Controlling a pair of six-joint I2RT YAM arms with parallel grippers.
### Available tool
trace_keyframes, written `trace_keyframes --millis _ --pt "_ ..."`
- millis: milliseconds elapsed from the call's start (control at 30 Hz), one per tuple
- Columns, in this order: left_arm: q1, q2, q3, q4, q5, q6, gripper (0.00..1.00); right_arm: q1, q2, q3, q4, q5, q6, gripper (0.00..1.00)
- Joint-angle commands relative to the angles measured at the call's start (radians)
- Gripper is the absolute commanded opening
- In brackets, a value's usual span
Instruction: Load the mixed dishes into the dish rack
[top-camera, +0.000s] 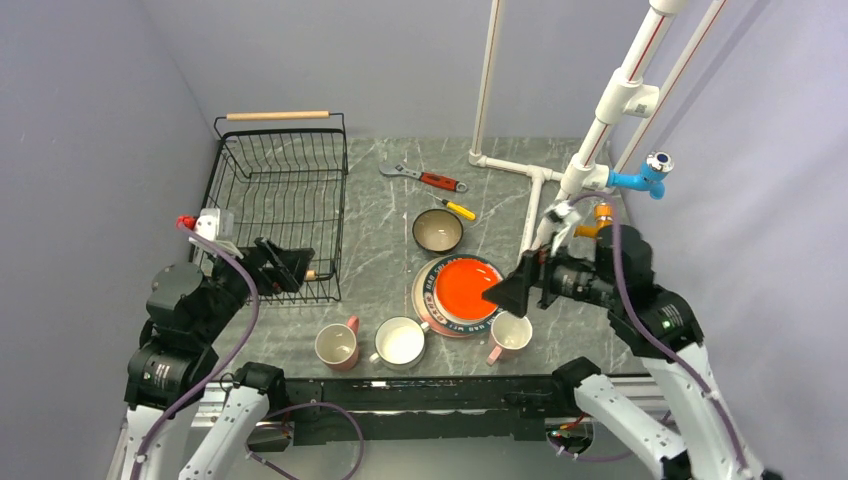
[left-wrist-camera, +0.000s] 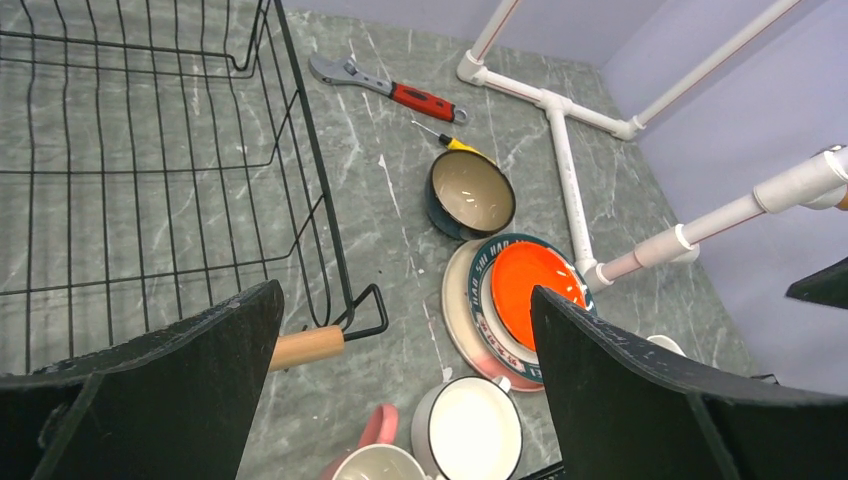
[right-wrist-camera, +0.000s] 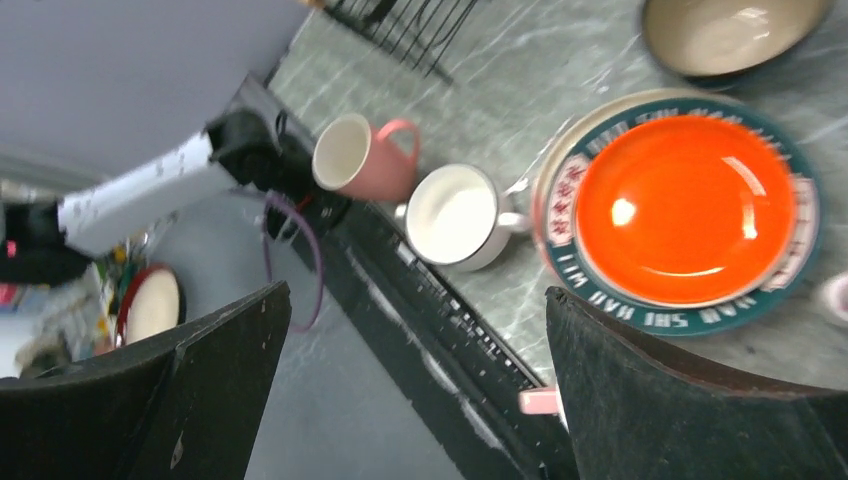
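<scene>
The black wire dish rack (top-camera: 283, 190) stands at the back left and holds nothing. My left gripper (top-camera: 288, 268) hovers open over its near right corner, next to the wooden handle (left-wrist-camera: 305, 347). The orange-red plate (top-camera: 465, 285) lies on the lettered-rim plate (top-camera: 428, 292), with the teal bowl (top-camera: 437, 230) behind them. Along the front edge stand a pink mug (top-camera: 336, 345), the white mug (top-camera: 400, 341) and a second pink mug (top-camera: 511, 335). My right gripper (top-camera: 512, 288) hangs open above the plates' right edge and that second mug, nothing between its fingers.
A red-handled wrench (top-camera: 425, 178) and a yellow-handled screwdriver (top-camera: 455, 208) lie behind the bowl. A white pipe frame (top-camera: 535, 190) rises at the back right, close to my right arm. The mugs stand close to the table's front edge.
</scene>
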Motion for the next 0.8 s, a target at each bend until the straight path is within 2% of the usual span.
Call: trace_keyframes --millis 0,67,133,167,267,367,467,533,767 --pt "0.003 0.034 -0.014 0.073 0.056 -0.03 0.99 0.37 0.102 -0.021 0.1 0.308 0.097 1.0" --pt "0.003 0.046 -0.01 0.065 0.066 -0.028 0.99 0.654 0.174 0.014 0.06 0.67 0.163 1.0" --pt "0.005 0.056 0.0 0.045 0.068 -0.018 0.99 0.838 0.273 0.073 -0.012 0.923 0.222 1.0" --pt "0.004 0.059 0.001 0.037 0.068 -0.011 0.99 0.887 0.334 0.105 -0.051 0.987 0.251 1.0" --pt "0.004 0.052 -0.005 0.017 0.064 0.001 0.99 0.912 0.493 0.173 -0.173 1.135 0.398 1.0" --pt "0.004 0.038 -0.007 -0.005 0.053 0.011 0.99 0.912 0.582 0.204 -0.306 1.289 0.63 1.0" --pt "0.004 0.02 -0.012 -0.027 0.032 0.007 0.99 0.912 0.598 0.2 -0.45 1.375 0.932 1.0" --pt "0.004 0.01 -0.018 -0.037 0.02 0.003 0.99 0.913 0.573 0.156 -0.501 1.38 1.117 1.0" --pt "0.004 0.026 -0.006 -0.109 -0.082 -0.036 0.99 0.892 0.404 -0.065 -0.508 1.287 1.509 1.0"
